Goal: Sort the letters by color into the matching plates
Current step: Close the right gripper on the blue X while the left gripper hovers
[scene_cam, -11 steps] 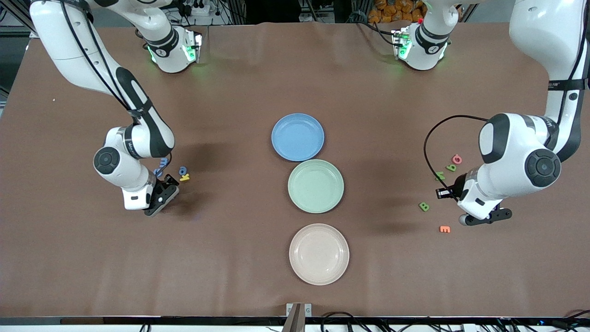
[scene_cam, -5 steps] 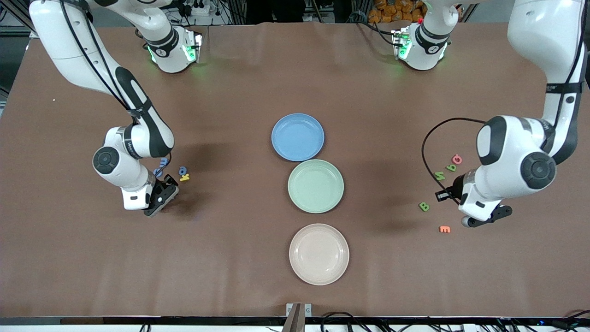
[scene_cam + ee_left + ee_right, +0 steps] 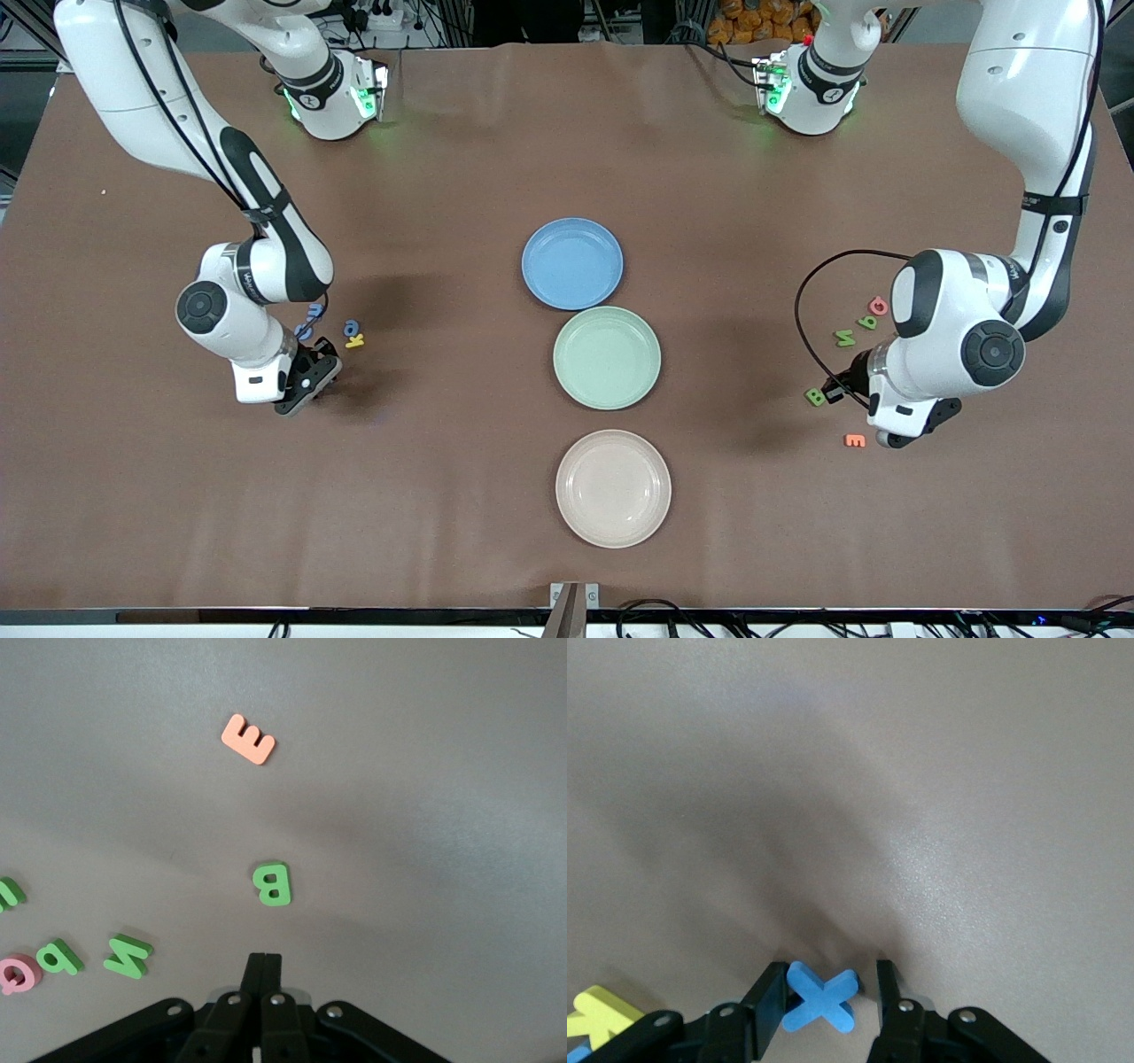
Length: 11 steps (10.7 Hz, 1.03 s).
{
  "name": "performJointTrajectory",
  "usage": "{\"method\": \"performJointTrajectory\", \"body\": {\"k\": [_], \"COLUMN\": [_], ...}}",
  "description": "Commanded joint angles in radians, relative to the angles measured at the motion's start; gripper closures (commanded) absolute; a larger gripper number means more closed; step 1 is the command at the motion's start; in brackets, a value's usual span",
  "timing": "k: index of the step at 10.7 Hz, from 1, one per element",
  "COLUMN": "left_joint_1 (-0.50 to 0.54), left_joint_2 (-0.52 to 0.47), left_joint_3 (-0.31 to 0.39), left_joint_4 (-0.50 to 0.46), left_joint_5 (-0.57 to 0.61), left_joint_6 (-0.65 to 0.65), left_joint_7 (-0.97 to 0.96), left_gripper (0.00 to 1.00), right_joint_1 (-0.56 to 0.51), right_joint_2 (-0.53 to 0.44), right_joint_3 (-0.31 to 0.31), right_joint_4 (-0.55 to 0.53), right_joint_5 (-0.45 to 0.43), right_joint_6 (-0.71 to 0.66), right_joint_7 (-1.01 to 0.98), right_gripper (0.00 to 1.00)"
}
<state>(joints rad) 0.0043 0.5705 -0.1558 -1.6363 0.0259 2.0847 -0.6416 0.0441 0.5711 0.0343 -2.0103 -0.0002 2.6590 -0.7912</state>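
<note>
My right gripper (image 3: 310, 381) is down at the table at the right arm's end, open, with a blue X letter (image 3: 820, 997) between its fingers (image 3: 831, 979). One finger touches the X and a gap shows at the other. A yellow letter (image 3: 355, 340) and three blue letters (image 3: 351, 328) lie close by. My left gripper (image 3: 840, 387) is shut and empty, low over the table beside a green B (image 3: 274, 883). An orange E (image 3: 249, 738), a green N (image 3: 128, 956), a green p (image 3: 59, 957) and a pink letter (image 3: 16, 972) lie around it.
Three plates stand in a row at mid-table: blue (image 3: 572, 263) farthest from the front camera, pale green (image 3: 607, 357) in the middle, cream (image 3: 613, 488) nearest. All three are empty. The left arm's black cable (image 3: 802, 310) loops over the table.
The right gripper's fingers have narrowed around the blue X. The left arm has lowered and turned its shut gripper beside the green B.
</note>
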Motion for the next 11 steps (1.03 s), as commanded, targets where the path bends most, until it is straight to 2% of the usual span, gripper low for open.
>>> {"method": "performJointTrajectory", "body": {"k": [1,2,6,8,11], "left_joint_1": [-0.004,-0.004,-0.006,-0.006,-0.006], "left_joint_2": [-0.004,-0.006,-0.004,0.011,0.037], "left_joint_3": [0.001,0.001,0.001,-0.001,-0.001], "left_joint_4": [0.013,0.015,0.015,0.013,0.015], "left_joint_5": [0.026,0.026,0.026,0.026,0.026], "left_joint_6": [-0.008,-0.008,-0.008,-0.008,-0.008], "left_joint_7": [-0.032,-0.033,-0.033,-0.039,-0.041], "left_gripper": [1.0,1.0,1.0,1.0,1.0], "right_joint_1": [-0.02,-0.02,-0.018,-0.018,-0.004], "right_joint_2": [-0.005,-0.005,-0.007,-0.042,-0.124], "right_joint_3": [0.019,0.019,0.019,0.019,0.019], "right_joint_4": [-0.019,-0.019,-0.018,-0.016,-0.011], "right_joint_5": [-0.011,-0.011,-0.011,-0.009,-0.003], "right_joint_6": [0.004,0.004,0.001,-0.022,-0.166], "right_joint_7": [-0.016,-0.016,-0.01,0.004,0.174], "right_gripper": [0.7,0.77,0.8,0.83,0.83]}}
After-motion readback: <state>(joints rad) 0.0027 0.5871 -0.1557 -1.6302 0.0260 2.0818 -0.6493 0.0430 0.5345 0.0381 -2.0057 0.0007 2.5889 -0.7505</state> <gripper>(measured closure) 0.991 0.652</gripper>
